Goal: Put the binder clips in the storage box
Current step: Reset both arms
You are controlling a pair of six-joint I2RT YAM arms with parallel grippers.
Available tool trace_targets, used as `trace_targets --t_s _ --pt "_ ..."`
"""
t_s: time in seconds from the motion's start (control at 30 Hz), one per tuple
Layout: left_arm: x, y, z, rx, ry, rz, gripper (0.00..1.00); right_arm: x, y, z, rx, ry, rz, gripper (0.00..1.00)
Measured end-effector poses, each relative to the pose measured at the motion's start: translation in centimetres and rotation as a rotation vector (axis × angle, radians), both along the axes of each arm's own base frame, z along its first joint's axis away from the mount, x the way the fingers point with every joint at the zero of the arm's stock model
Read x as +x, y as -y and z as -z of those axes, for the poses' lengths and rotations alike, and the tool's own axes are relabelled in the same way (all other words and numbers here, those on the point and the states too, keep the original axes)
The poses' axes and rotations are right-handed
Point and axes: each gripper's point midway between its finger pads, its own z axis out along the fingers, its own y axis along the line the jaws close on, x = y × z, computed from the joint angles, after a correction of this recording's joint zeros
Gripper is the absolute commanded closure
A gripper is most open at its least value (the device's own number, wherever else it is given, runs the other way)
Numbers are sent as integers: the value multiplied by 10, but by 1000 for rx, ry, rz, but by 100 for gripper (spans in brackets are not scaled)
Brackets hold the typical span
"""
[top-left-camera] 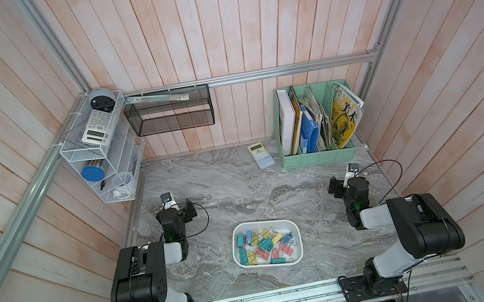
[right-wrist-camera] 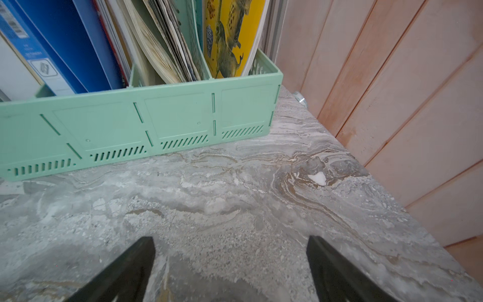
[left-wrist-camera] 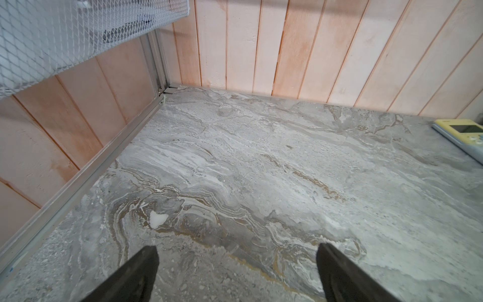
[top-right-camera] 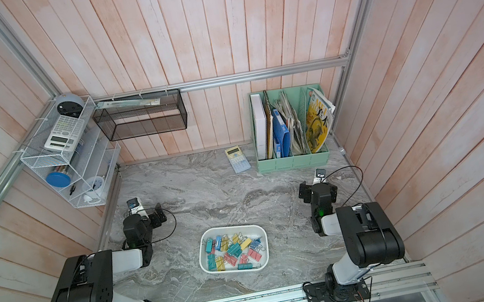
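Note:
The storage box (top-left-camera: 262,221) (top-right-camera: 230,226) is a shallow white tray on the marble table, near the front and between the two arms. Several binder clips (top-left-camera: 264,243) (top-right-camera: 234,249) in teal, pink, yellow and blue lie inside it in a loose heap. No clips show on the table outside the tray. My left gripper (top-left-camera: 189,208) (left-wrist-camera: 236,245) is pulled back at the left, open, with only bare marble between its fingers. My right gripper (top-left-camera: 335,187) (right-wrist-camera: 230,237) is at the right, open and empty, facing the file holder. Neither wrist view shows the tray.
A mint-green file holder (top-left-camera: 314,133) (right-wrist-camera: 130,125) with books stands at the back right. A calculator (top-left-camera: 260,154) (left-wrist-camera: 462,136) lies beside it. A black mesh basket (top-left-camera: 169,110) hangs on the back wall and a white wire shelf (top-left-camera: 97,149) (left-wrist-camera: 65,39) on the left wall.

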Motion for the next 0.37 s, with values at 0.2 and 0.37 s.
trace_targets --t_s 0.2,0.37 --pt "3 2 -8 3 33 16 0 2 0 -5 1 23 0 2" --pt "3 2 -8 3 33 15 0 2 0 -6 1 26 0 2"
